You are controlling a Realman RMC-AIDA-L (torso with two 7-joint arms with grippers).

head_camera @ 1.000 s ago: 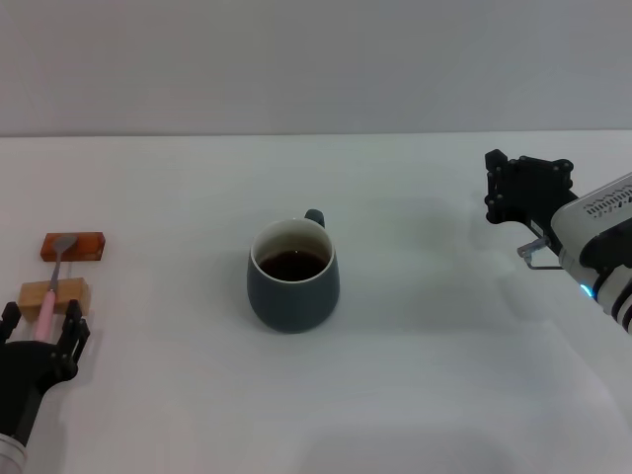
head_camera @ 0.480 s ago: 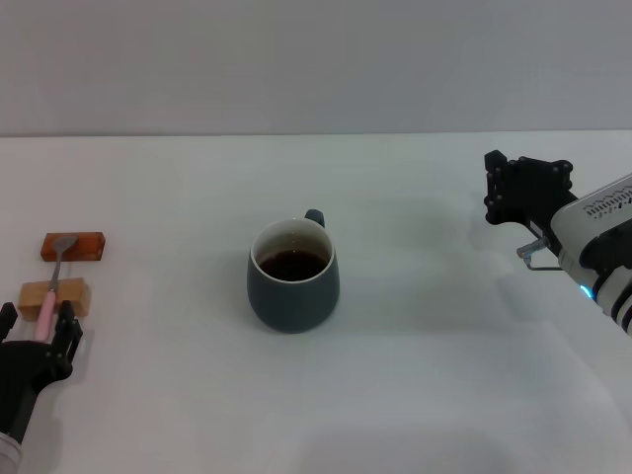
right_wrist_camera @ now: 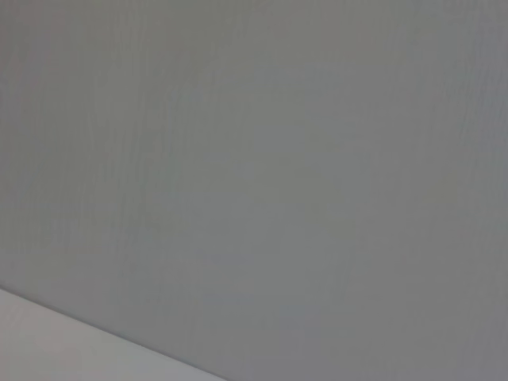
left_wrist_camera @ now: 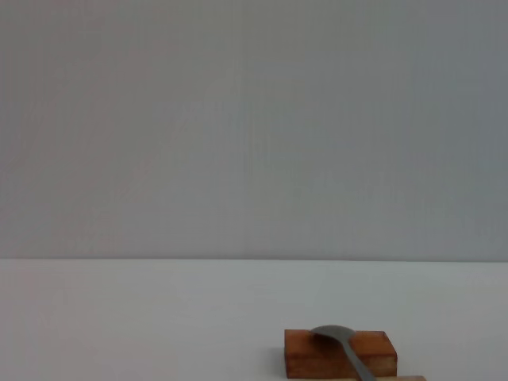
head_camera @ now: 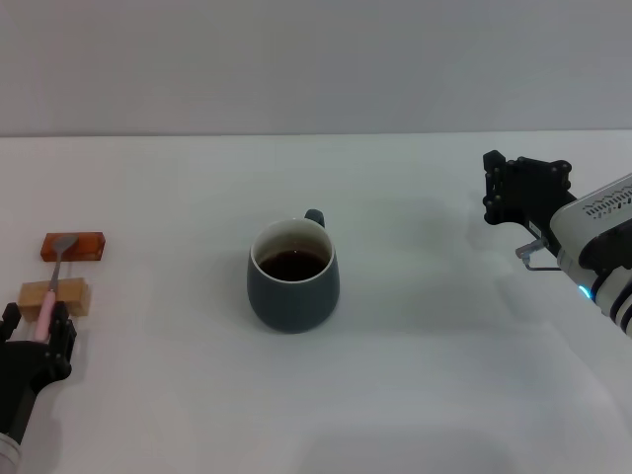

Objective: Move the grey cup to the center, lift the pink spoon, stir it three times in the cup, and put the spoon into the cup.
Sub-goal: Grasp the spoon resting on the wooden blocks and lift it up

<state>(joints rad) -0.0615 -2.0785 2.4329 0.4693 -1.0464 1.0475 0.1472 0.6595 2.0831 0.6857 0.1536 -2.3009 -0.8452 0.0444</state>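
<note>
The grey cup (head_camera: 292, 276) stands upright at the table's middle with dark liquid inside and its handle turned away from me. At the far left the pink spoon (head_camera: 47, 302) lies across two small blocks, its metal bowl on the farther one. My left gripper (head_camera: 38, 324) sits low at the near end of the pink handle, open, with one finger on each side of it. In the left wrist view the spoon (left_wrist_camera: 343, 346) rests its bowl on the orange-brown block. My right gripper (head_camera: 525, 186) hangs shut and empty above the table at the right.
An orange-brown block (head_camera: 74, 246) and a tan block (head_camera: 69, 294) hold the spoon off the white table (head_camera: 425, 375). The orange-brown block (left_wrist_camera: 373, 357) also shows in the left wrist view. A pale wall rises behind the table's far edge.
My left gripper's fingers have drawn closer together around the end of the spoon's handle and shifted slightly left. The cup, spoon and right arm have not moved.
</note>
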